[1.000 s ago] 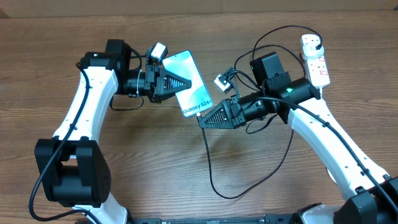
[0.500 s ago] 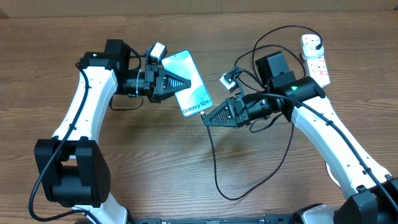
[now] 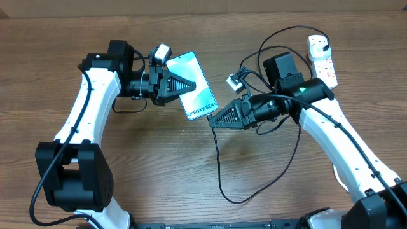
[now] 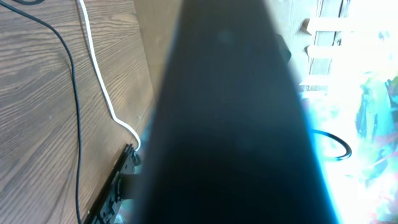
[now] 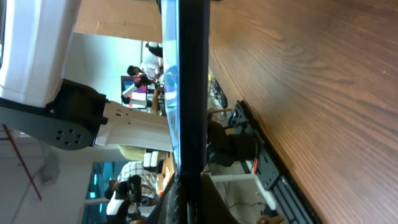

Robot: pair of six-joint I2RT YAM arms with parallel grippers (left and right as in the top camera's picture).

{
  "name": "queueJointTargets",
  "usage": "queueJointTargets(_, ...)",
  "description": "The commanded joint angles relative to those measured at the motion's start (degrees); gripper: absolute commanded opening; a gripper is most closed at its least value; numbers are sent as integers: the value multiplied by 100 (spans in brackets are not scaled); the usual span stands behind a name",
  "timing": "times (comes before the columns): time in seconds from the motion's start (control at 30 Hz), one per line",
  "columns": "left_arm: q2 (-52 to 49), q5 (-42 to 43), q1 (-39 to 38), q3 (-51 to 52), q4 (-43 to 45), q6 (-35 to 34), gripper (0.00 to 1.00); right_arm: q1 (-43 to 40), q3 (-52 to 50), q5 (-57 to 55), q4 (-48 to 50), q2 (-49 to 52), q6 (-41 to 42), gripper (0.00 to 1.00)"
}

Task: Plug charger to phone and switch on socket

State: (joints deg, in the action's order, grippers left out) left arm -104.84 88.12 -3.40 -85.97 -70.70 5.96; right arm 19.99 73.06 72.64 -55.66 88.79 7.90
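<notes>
The phone [image 3: 201, 99], cyan screen up, is lifted off the table with my left gripper [image 3: 189, 85] shut on its left side. In the left wrist view its dark back [image 4: 230, 124] blocks the middle, my fingers included. My right gripper [image 3: 212, 123] is shut on the charger's connector end, right at the phone's lower corner; I cannot tell whether the tip is in the port. The right wrist view shows the phone's edge [image 5: 193, 74] as a dark bar straight ahead of my right gripper [image 5: 194, 208]. The charger cable [image 3: 219, 172] loops over the table to its plug in the socket [image 3: 324, 63].
The socket lies at the far right of the wooden table [image 3: 159, 165], behind my right arm. Slack cable loops near the front edge [image 3: 245, 200] and under my right forearm. A thin white wire [image 4: 102, 87] and a black cable [image 4: 71, 93] cross the wood in the left wrist view.
My right gripper slid slightly to the right along the phone's lower corner with the cable end, then held still. The cable loop followed. The left arm and phone stayed put.
</notes>
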Motion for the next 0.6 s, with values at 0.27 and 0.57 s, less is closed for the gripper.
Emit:
queueJointTargets(0.27, 188, 256, 114, -173, 387, -433, 4, 210, -9, 162, -271, 11, -345, 4)
queueJointTargets(0.57, 188, 256, 111, -173, 323, -433, 4, 190, -9, 162, -15, 11, -323, 4)
